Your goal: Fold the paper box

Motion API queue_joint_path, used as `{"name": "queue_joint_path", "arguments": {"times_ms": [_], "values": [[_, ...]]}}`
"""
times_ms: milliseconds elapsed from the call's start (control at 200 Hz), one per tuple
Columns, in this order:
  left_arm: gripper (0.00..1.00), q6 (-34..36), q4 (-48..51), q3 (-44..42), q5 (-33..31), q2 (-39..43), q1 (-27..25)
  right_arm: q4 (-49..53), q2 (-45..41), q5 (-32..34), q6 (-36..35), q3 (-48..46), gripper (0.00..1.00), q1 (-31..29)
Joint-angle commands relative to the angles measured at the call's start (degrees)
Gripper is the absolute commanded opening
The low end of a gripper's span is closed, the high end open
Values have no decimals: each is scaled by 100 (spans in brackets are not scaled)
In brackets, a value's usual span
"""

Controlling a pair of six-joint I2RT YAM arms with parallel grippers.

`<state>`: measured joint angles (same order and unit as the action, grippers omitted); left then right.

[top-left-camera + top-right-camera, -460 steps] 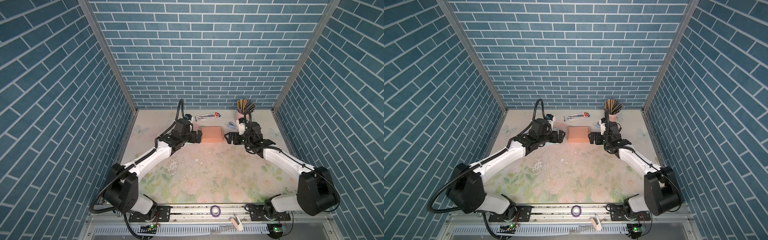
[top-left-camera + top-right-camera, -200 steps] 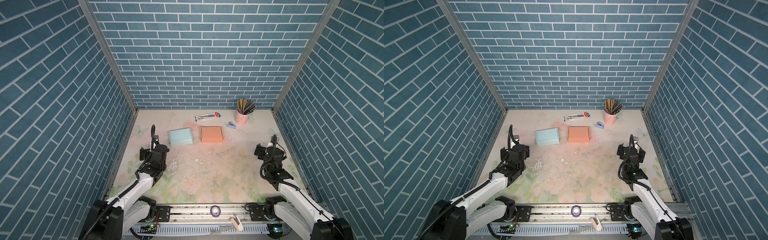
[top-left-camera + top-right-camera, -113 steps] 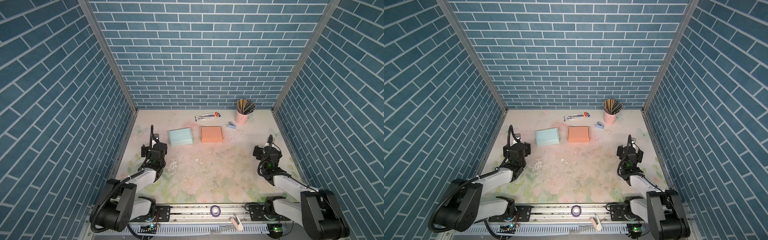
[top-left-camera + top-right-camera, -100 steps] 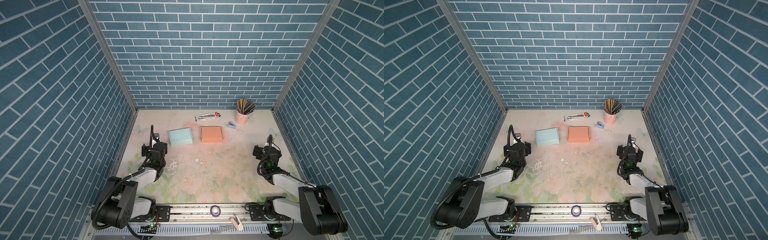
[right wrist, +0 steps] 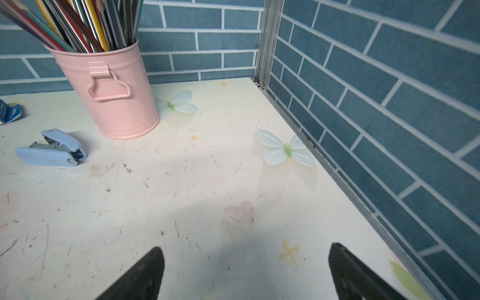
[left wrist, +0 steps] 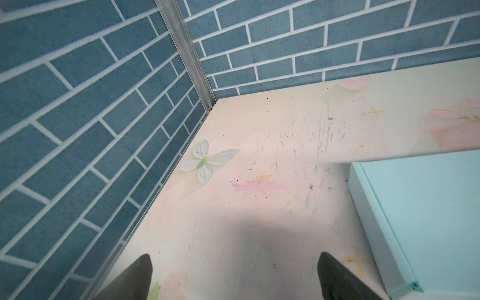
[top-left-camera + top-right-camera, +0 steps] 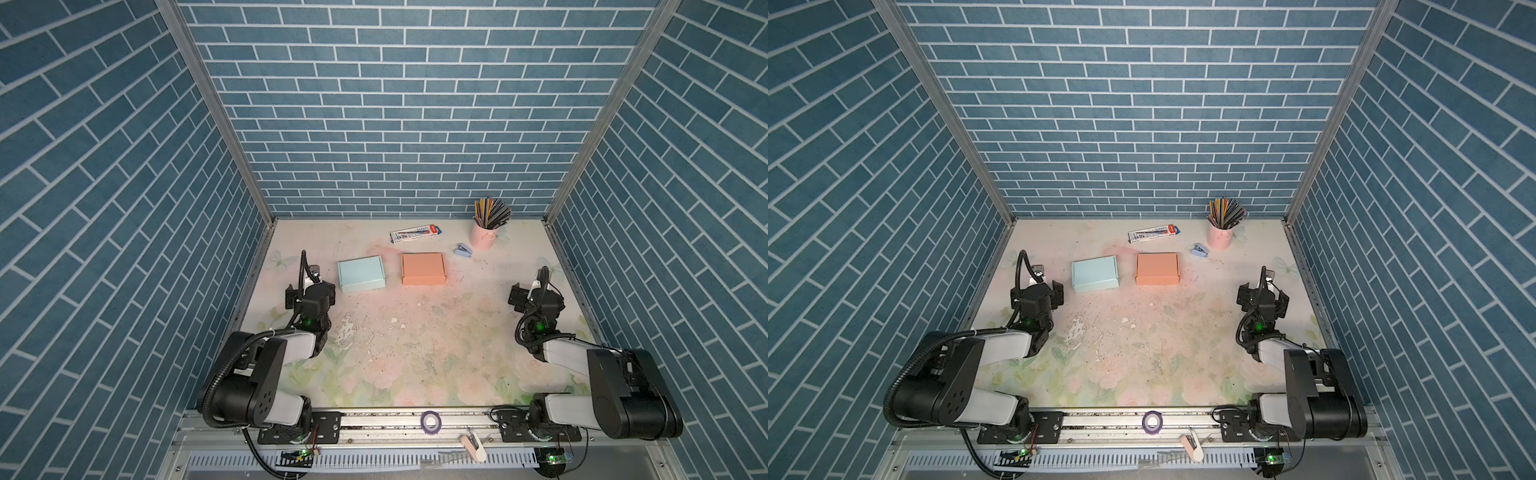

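Across the lower middle of both top views spreads the surface [image 7: 415, 365], a pale sheet printed with faded pink flowers, green leaves and small butterflies. It is scuffed and flecked with dark specks, and a patch of white wear [image 7: 347, 330] shows left of centre. Walls [image 7: 395, 124] papered in a blue brick pattern close it in at the back and on both sides, joined by bare metal corner posts [image 7: 218, 108]. A metal rail [image 7: 374, 419] crosses the bottom of the frame along the front edge, with a purple tape roll [image 7: 430, 420] on it.

The light blue paper box [image 7: 360, 273] lies closed and flat left of centre, toward the back. The orange paper box [image 7: 423, 269] lies closed just to its right, with a gap between them. Behind them, in the upper right of the surface, are a pen packet [image 7: 415, 233], a light blue stapler [image 7: 463, 249] and a pink bucket [image 7: 482, 241] full of coloured pencils [image 7: 492, 212].

The left end effector [image 7: 309, 291] hangs at the left edge of the surface, near the light blue box but apart from it. Its jaws are spread wide with nothing between them, and the left wrist view shows only bare surface between its dark fingertips [image 6: 141, 275]. The right end effector [image 7: 536, 297] hangs at the right edge, equally wide and empty, well apart from both boxes.
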<state>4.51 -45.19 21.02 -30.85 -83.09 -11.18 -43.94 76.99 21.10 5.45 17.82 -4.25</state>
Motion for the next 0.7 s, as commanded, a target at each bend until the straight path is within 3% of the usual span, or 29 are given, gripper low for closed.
{"name": "queue_joint_path", "arguments": {"times_ms": [0,475,695], "values": [[99,17,-281,130,98,-123,106,-568,224,-104,-220,51,99,106],[99,-326,278,385,1073,-189,623,-714,935,-584,-78,314,99,372],[99,-398,-181,148,1522,-278,818,-809,1117,-546,40,334,99,478]]}}
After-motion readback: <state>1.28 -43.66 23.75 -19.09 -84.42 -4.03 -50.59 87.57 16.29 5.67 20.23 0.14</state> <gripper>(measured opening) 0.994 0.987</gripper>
